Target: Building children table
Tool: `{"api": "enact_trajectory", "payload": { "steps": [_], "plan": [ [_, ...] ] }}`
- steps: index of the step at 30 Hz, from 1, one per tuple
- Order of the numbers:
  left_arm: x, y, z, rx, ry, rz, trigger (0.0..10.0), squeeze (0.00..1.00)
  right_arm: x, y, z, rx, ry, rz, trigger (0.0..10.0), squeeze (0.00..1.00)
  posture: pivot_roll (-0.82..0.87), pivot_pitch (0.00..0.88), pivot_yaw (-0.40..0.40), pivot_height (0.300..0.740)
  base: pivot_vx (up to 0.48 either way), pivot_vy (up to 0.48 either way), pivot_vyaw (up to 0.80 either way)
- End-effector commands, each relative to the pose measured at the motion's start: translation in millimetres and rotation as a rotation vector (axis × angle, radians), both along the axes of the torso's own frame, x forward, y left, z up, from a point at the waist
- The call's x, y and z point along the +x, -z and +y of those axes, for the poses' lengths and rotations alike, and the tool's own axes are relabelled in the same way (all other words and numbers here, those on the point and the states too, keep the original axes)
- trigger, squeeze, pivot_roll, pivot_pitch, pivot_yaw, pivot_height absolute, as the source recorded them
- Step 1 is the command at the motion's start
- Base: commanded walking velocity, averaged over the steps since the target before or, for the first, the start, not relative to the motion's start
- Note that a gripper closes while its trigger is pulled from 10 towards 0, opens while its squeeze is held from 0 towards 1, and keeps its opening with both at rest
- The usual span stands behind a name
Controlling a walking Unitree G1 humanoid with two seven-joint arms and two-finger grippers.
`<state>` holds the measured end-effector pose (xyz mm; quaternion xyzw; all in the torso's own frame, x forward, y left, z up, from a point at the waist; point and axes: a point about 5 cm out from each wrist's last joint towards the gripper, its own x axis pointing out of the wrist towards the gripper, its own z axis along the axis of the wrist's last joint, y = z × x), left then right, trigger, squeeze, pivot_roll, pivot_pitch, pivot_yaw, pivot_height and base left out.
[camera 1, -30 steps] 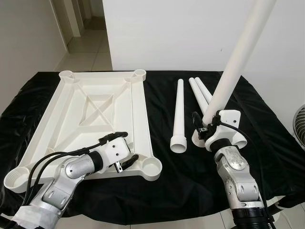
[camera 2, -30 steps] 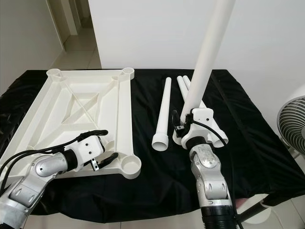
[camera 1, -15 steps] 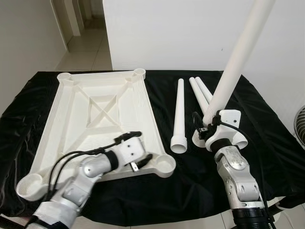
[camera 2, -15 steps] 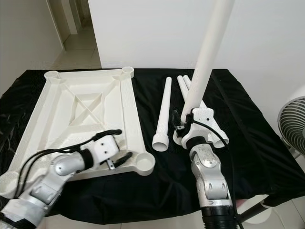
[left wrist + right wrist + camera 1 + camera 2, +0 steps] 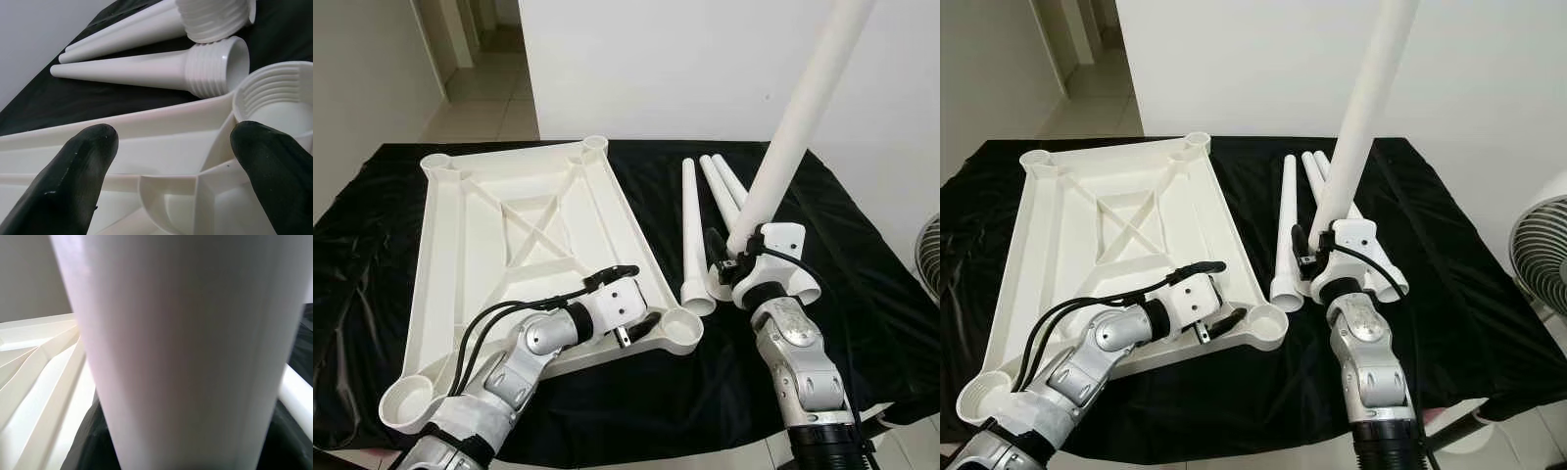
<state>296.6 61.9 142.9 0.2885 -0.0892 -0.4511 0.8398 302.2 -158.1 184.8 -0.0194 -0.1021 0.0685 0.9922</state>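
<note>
one leg [image 5: 795, 127] is held nearly upright in the right gripper [image 5: 736, 262], pinched near its threaded end, just right of the socket [image 5: 682, 327] at the tabletop [image 5: 524, 240] corner. the left gripper [image 5: 634, 300], fingers spread, straddles the rim beside that socket. the tabletop should be steadied while the leg is centred over the socket, then screwed in squarely.
</note>
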Motion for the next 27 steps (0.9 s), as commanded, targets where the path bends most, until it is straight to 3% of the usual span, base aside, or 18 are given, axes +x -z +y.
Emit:
{"api": "enact_trajectory", "payload": {
  "steps": [1, 7, 8, 13, 20, 27],
  "plan": [
    [0.2, -1.7, 6.6, -0.015, -0.014, 0.017, 10.0, 0.00, -1.1, -4.7, 2.4, 0.008, -0.009, -0.019, 10.0, 0.00, -0.04, 0.088, 0.020, 0.740, 0.000, 0.000, 0.00],
    [-13.3, -11.7, 17.6, -0.134, 0.053, 0.121, 10.0, 0.00, -2.8, -2.3, 1.7, 0.015, 0.000, -0.015, 10.0, 0.00, -0.03, 0.085, 0.027, 0.740, 0.000, 0.000, 0.00],
    [-20.9, -16.6, 18.1, -0.190, 0.100, 0.162, 10.0, 0.00, -2.6, -1.7, 1.6, 0.015, 0.002, -0.014, 10.0, 0.00, -0.02, 0.080, 0.030, 0.740, 0.000, 0.000, 0.00],
    [-35.0, -18.6, 17.7, -0.219, 0.182, 0.224, 10.0, 0.00, -2.0, -0.8, 0.3, 0.008, 0.004, -0.012, 10.0, 0.00, -0.02, 0.069, 0.027, 0.740, 0.000, 0.000, 0.00],
    [-41.1, -7.8, 16.2, -0.137, 0.195, 0.220, 10.0, 0.00, 1.1, -1.0, -0.8, -0.010, 0.003, -0.010, 10.0, 0.00, -0.02, 0.059, 0.017, 0.740, 0.000, 0.000, 0.00],
    [-33.2, 4.5, 12.9, -0.018, 0.115, 0.151, 10.0, 0.00, 4.0, -5.3, 0.7, -0.020, -0.014, -0.022, 10.0, 0.00, -0.02, 0.047, 0.006, 0.740, 0.000, 0.000, 0.00]
  ]
}}
